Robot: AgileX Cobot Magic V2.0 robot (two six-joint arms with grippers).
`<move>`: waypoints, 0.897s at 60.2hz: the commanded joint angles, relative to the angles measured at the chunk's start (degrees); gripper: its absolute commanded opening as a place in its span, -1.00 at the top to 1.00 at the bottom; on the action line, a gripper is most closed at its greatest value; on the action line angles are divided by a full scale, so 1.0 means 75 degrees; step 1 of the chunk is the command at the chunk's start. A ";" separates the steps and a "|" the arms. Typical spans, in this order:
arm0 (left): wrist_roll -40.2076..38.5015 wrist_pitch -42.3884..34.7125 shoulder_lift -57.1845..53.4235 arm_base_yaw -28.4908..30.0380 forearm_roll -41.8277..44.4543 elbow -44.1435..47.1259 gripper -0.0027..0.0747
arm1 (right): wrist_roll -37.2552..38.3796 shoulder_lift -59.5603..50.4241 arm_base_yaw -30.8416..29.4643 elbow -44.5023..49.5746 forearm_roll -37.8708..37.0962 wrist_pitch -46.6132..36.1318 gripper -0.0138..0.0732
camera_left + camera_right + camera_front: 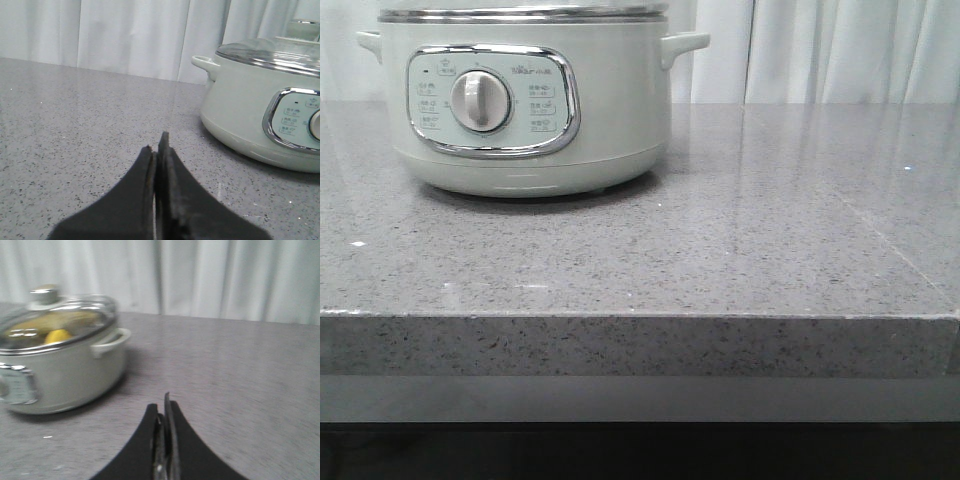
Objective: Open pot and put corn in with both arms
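Observation:
The pale grey-green pot (610, 110) stands at the back left of the grey stone table, its dial facing me. Its glass lid (60, 322) with a round knob (44, 295) sits on the rim. The yellow corn (57, 336) shows through the lid, inside the pot. My left gripper (157, 142) is shut and empty, low over the table, with the pot (240, 115) to its right. My right gripper (162, 402) is shut and empty, with the pot (65, 375) to its left. Neither gripper shows in the front view.
The table's front edge (640, 316) runs across the front view. White curtains (820, 50) hang behind the table. The pot's side handles (682, 45) stick out on both sides.

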 commanded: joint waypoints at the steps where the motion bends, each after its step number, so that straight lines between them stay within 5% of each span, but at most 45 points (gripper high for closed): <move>1: -0.0002 -0.0641 -0.0152 0.0014 -0.0063 0.0040 0.98 | -0.0022 -0.0547 -0.0535 0.0501 -0.0007 -0.0803 0.84; 11: -0.0002 -0.0641 -0.0152 0.0014 -0.0063 0.0040 0.98 | -0.0022 -0.1631 -0.1102 0.1881 -0.0007 -0.0890 0.84; 34: -0.0002 -0.0641 -0.0152 0.0014 -0.0063 0.0040 0.98 | -0.0022 -0.3192 -0.0971 0.4040 -0.0007 -0.1669 0.84; 54: -0.0002 -0.0641 -0.0152 0.0014 -0.0063 0.0040 0.98 | -0.0022 -0.3175 -0.0893 0.4171 -0.0007 -0.1963 0.84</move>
